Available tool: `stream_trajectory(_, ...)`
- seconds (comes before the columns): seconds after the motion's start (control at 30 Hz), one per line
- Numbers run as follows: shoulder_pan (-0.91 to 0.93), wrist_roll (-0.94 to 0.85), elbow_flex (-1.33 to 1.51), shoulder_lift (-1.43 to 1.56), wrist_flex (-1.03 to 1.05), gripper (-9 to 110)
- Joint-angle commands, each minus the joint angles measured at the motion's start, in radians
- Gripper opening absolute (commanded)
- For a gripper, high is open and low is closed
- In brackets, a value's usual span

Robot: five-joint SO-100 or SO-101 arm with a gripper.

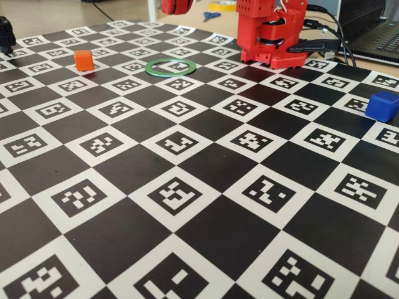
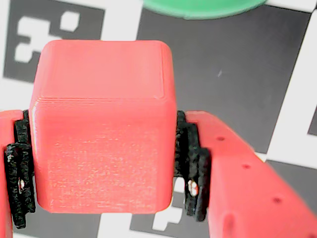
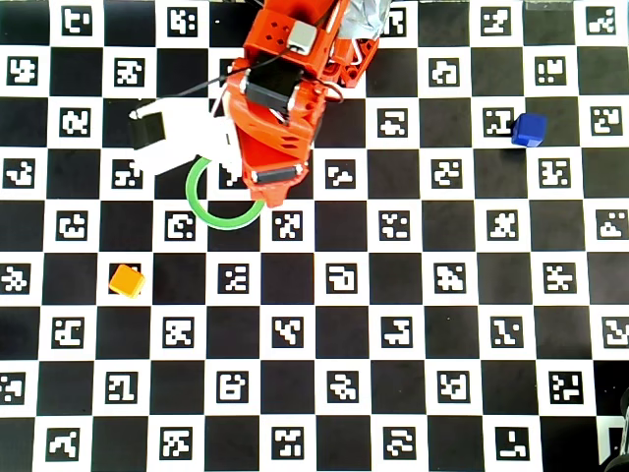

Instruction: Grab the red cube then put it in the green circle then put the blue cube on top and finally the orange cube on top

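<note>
Black-and-white marker checkerboard [image 1: 187, 205] covers the desk; the pincer [image 2: 101, 168] clamps the red cube [image 2: 101, 129] near the green circle [image 3: 201, 202], a laptop [image 1: 374, 31] behind.

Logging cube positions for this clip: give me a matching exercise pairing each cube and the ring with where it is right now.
Column 1:
1. red cube
2. blue cube
3. orange cube
4. green circle

Column 2:
A. lying on the board, partly under the arm in the overhead view
B. alone near the right edge in the overhead view
C. clamped in the end effector
D. on the board below and left of the ring in the overhead view

Pairs: 1-C, 2-B, 3-D, 4-A
</note>
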Motion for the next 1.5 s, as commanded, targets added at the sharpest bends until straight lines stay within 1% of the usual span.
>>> stream_trajectory(0.0, 0.041, -0.034, 0.048, 0.052, -0.075, 9)
stream_trajectory(0.33, 0.103, -0.084, 0.198, 0.029, -0.238, 10)
stream_trajectory(0.73, 0.164, -0.107, 0.276, -0.078, -0.407, 10)
stream_trajectory(1.07, 0.189, -0.123, 0.311, -0.133, -0.474, 10)
stream_trajectory(1.47, 0.195, -0.121, 0.282, -0.224, -0.518, 10)
